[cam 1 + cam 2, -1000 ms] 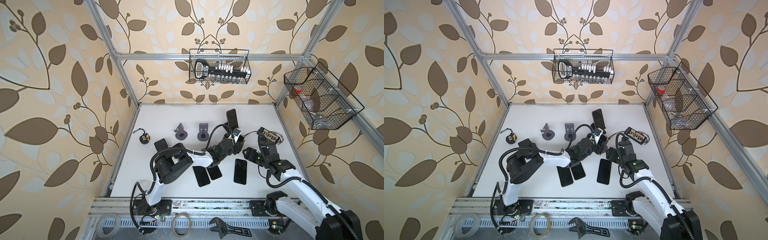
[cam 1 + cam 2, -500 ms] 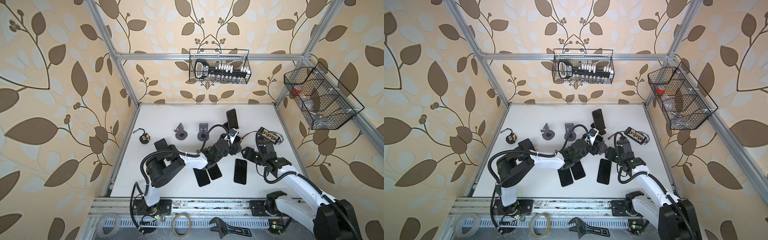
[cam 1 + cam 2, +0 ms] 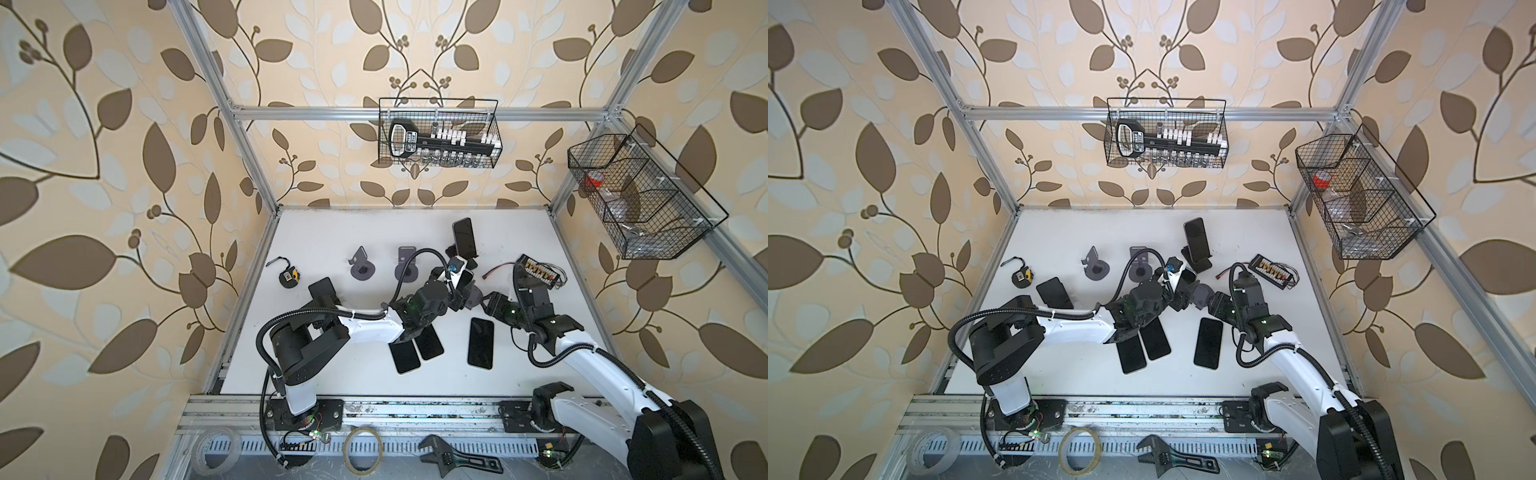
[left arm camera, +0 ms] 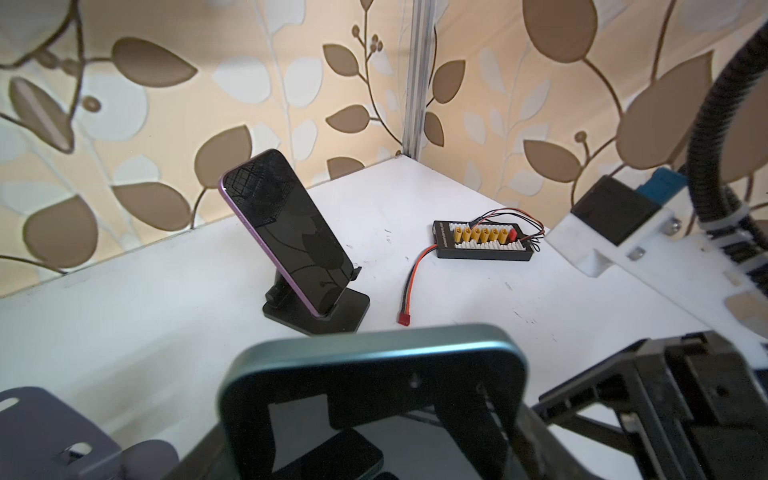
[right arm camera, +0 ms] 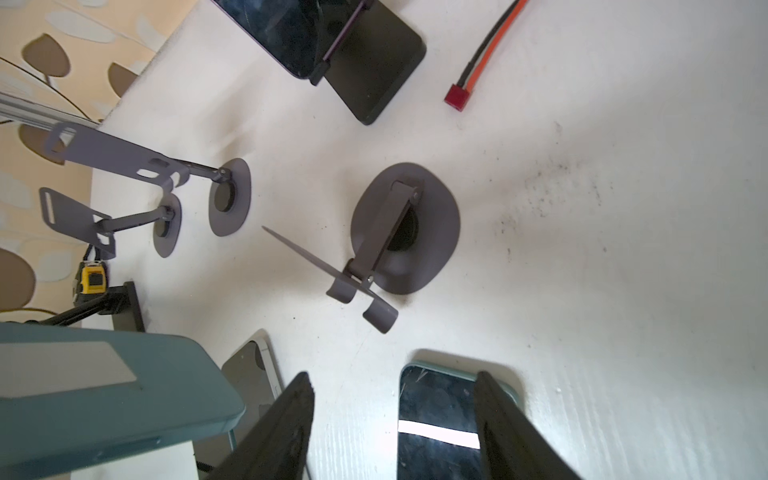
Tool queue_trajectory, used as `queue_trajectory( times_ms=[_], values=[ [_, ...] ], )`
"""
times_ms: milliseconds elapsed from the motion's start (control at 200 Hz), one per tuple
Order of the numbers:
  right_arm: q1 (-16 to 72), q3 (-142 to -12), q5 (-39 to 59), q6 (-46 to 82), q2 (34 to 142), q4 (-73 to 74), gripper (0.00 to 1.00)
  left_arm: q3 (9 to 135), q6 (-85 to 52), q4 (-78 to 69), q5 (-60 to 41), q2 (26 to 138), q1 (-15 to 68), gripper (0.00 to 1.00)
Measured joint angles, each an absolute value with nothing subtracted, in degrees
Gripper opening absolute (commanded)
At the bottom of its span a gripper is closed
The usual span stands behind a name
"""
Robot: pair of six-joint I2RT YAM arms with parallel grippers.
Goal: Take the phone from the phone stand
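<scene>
My left gripper is shut on a teal-edged phone and holds it in the air, off its stand. The grey phone stand, round-based with a tilted plate, stands bare just to the right of that phone. My right gripper hangs beside the stand with its fingers apart and nothing between them. In the right wrist view the stand lies a short way beyond its fingertips.
A purple phone leans on a black stand at the back. Two bare grey stands stand to the left. Three phones lie flat. A connector board and tape measure lie near the sides.
The left arm has drawn its elbow back to the left, the phone staying in its grip near the stand. My right gripper has barely moved beside the grey stand.
</scene>
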State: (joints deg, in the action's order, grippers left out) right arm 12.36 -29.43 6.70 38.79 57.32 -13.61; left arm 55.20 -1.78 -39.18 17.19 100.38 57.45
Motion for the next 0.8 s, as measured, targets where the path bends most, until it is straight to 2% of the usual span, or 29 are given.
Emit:
queue_trajectory(
  times_ms=[300,450,800],
  values=[
    [13.1,-35.0,8.0,39.5,55.8,-13.7,0.60,51.4,-3.3,-32.1,20.2,91.3,57.5,0.66],
    [14.5,-35.8,8.4,40.2,55.0,-14.0,0.59,49.9,-4.5,-29.6,20.3,87.9,57.5,0.62],
    [23.2,-39.4,6.0,42.5,56.1,-15.5,0.57,44.1,-7.4,-24.0,21.7,77.8,57.5,0.59]
  ],
)
